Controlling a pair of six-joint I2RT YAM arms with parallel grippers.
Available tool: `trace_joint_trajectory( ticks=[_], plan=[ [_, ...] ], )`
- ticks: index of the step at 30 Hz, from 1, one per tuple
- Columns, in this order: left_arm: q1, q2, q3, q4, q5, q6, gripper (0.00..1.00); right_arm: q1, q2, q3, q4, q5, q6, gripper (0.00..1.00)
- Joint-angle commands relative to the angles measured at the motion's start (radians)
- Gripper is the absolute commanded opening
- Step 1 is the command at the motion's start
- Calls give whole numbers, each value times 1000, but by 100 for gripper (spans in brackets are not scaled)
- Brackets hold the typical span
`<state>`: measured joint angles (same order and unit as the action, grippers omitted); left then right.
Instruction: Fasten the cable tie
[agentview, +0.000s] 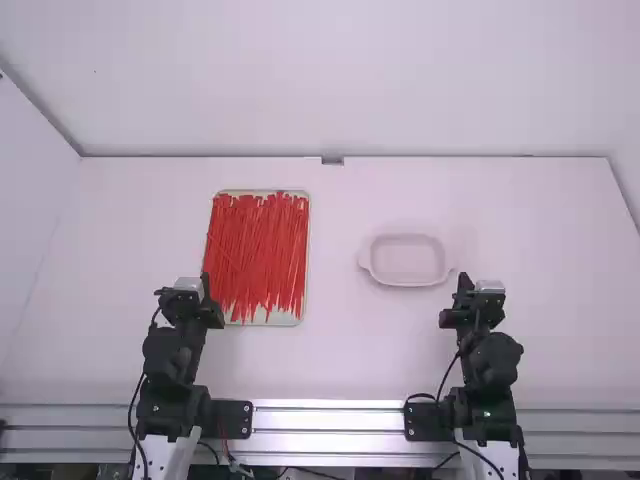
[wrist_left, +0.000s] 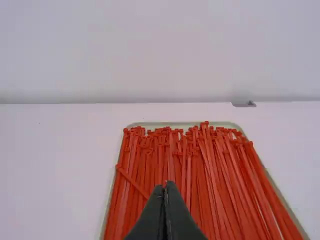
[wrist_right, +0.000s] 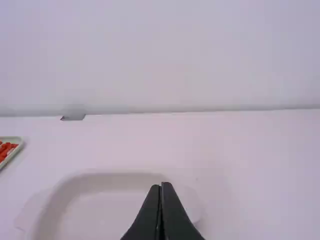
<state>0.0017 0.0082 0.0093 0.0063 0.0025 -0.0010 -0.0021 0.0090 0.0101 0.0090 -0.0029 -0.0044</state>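
Several red cable ties (agentview: 258, 255) lie side by side in a flat tray (agentview: 303, 198) left of the table's middle; in the left wrist view the red cable ties (wrist_left: 200, 165) fill the tray (wrist_left: 116, 182). My left gripper (agentview: 206, 290) is shut and empty at the tray's near left corner, its tips (wrist_left: 165, 186) above the ties. A white dish (agentview: 405, 259) with small handles stands empty to the right. My right gripper (agentview: 464, 287) is shut and empty just in front of the dish (wrist_right: 90, 200), tips (wrist_right: 161, 186) pointing at it.
The white table ends at a back wall with a small grey bracket (agentview: 332, 159) at its middle. Bare tabletop lies between tray and dish and on both outer sides. An aluminium rail (agentview: 320, 415) carries both arm bases at the near edge.
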Motion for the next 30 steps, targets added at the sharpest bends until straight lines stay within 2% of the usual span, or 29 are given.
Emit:
trace_joint_trajectory(
  ticks=[1, 14, 22, 30],
  plan=[
    [0, 0, 0, -1, 0, 0, 0, 0, 0, 0, -1, 1, 0, 1],
    [-3, 68, 75, -32, 6, 3, 8, 7, 90, 77, -20, -12, -5, 8],
    [-13, 191, 164, -68, 15, 1, 18, 28, 270, 198, -61, -7, -7, 18],
    [-24, 359, 251, -86, 36, -12, 33, 70, 526, 369, -133, 7, 3, 34]
  ],
)
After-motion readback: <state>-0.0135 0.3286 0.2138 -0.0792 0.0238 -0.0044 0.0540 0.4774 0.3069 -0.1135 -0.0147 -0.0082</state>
